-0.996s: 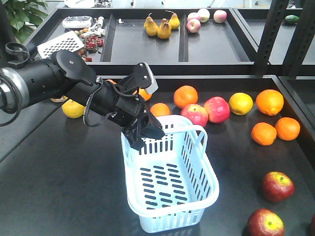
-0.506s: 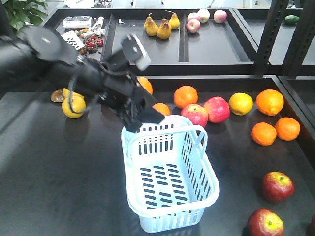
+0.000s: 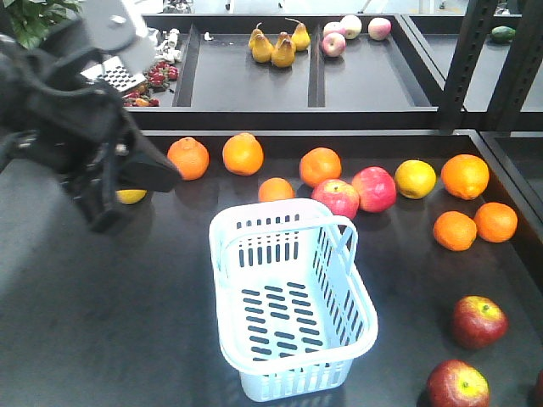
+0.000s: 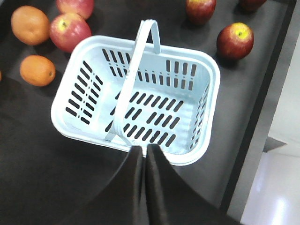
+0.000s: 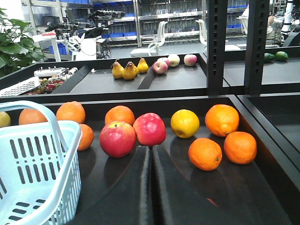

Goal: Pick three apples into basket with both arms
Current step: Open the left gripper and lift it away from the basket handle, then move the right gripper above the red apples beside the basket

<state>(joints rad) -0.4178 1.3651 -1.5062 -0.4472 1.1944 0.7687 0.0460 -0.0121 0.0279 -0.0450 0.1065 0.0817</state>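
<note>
— The dark tabletop filled our front view, didn't it?
— It did. At the far left we saw the left arm, blurred, raised above it. The basket stood near the middle, apart from the arm.
— And the tools?
— We found the left gripper clenched on nothing. The right gripper was pressed closed too, low over the table.
— And the apples?
— We saw them lying on the table at the near right, outside the basket.
</note>
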